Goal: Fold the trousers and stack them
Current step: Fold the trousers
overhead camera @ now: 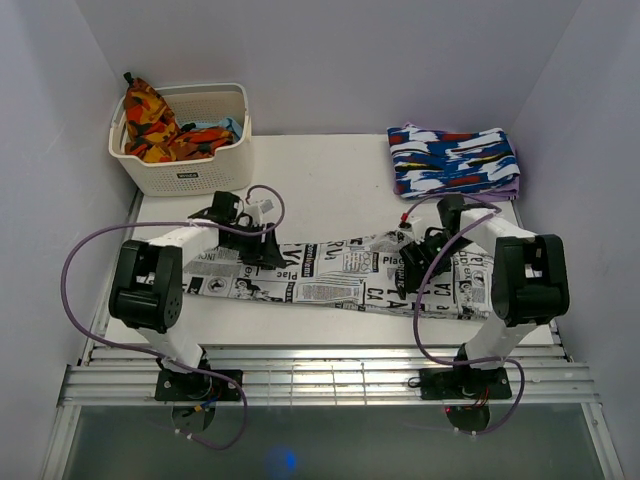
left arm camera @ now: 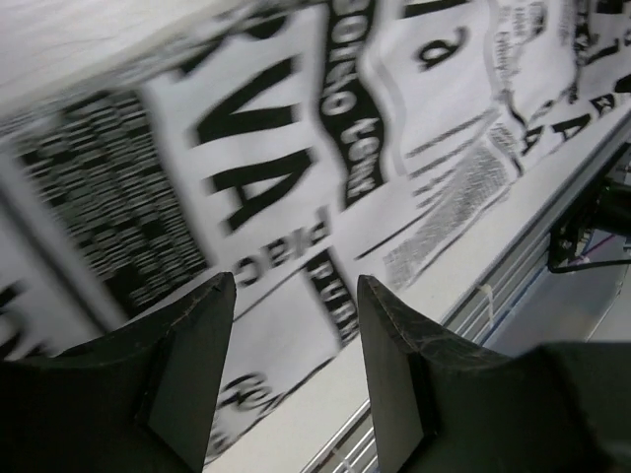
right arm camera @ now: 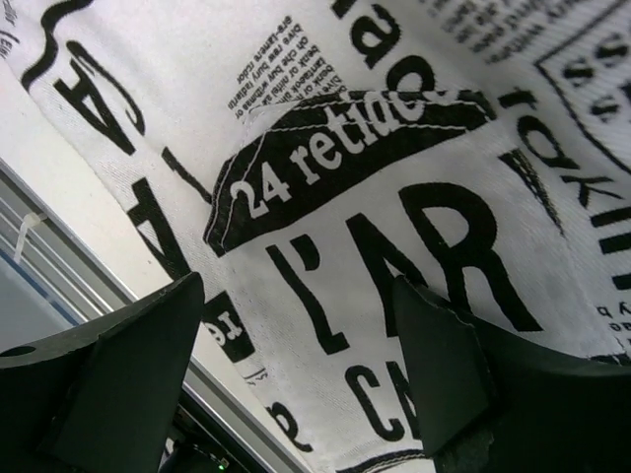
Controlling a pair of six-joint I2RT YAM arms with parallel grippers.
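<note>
Trousers, long white fabric printed with black newsprint text [overhead camera: 340, 275], lie stretched as a narrow strip left to right across the near half of the white table [overhead camera: 330, 180].
- Progress: judged early. The strip may already be doubled lengthwise, but no crosswise fold is made and nothing is stacked.
- Left pincer [left arm camera: 294, 296]: released, fingers spread over the print, nothing between them.
- Right pincer [right arm camera: 296, 296]: likewise released, low over the waist end near a pocket seam.
- Left to do: grasp the ends, fold across, carry to a pile.
- Surface: flat, matte white, metal rails at the near edge.
- Room: plain white walls. A white perforated plastic basket [overhead camera: 185, 175] with an orange-red-yellow cloth [overhead camera: 150, 120] sits far left. A blue-white-red folded garment [overhead camera: 455, 160] sits far right, probably the stack site.
</note>
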